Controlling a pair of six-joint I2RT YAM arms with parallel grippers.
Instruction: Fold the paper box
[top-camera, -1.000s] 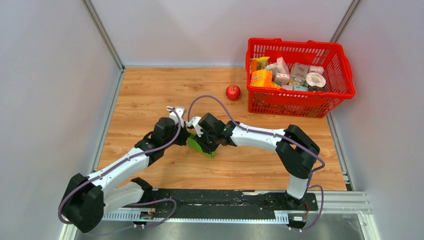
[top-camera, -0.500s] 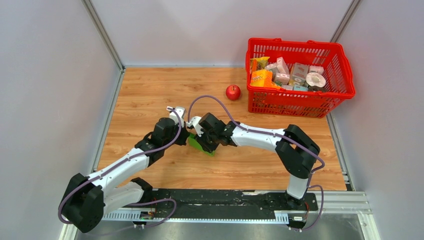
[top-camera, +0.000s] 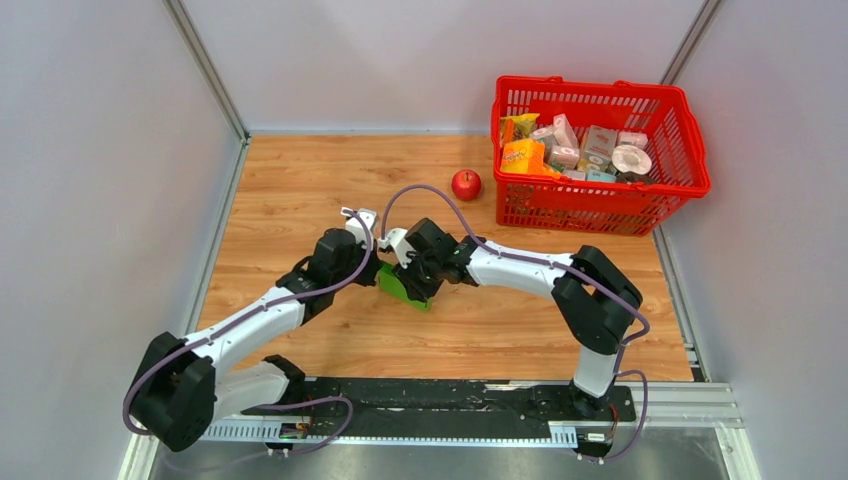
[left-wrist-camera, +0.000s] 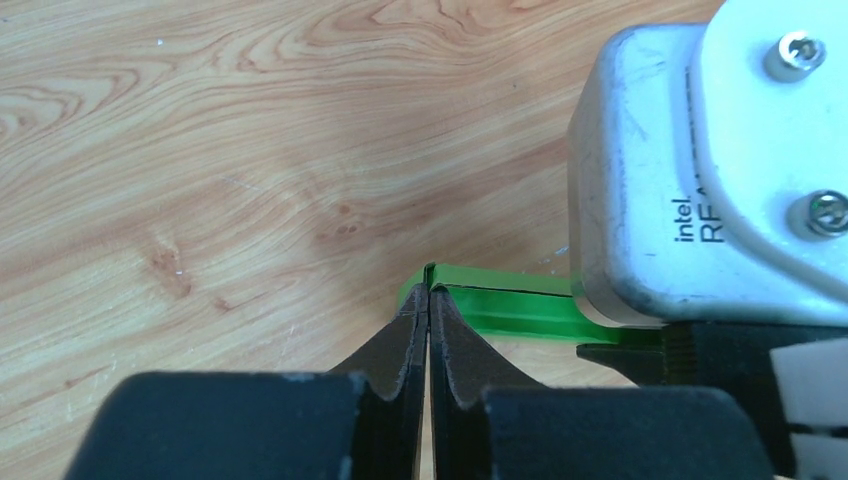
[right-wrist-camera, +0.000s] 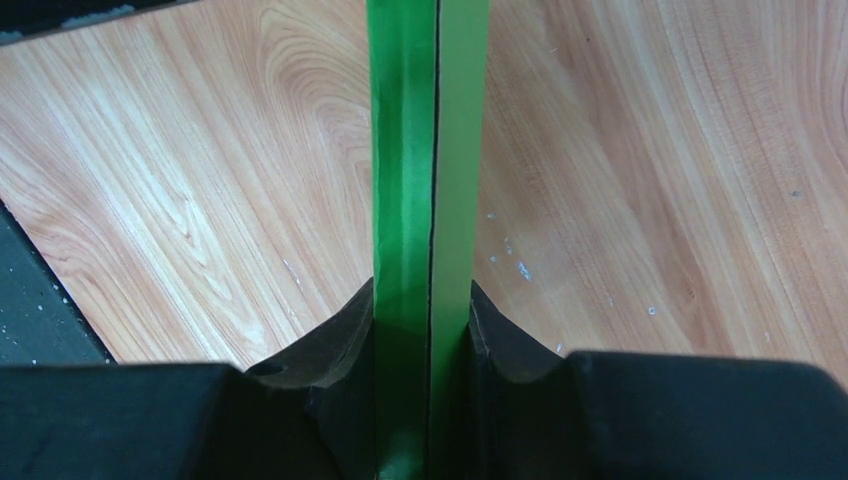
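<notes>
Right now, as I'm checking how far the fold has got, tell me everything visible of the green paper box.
The paper box is bright green, plain, thin glossy card, not flattened: the right wrist view shows two panels of a narrow box with a dark seam between them. It sits between the two arms, low over the wooden table; whether it rests there is unclear. The right gripper clamps the box; the left gripper pinches a corner edge.
</notes>
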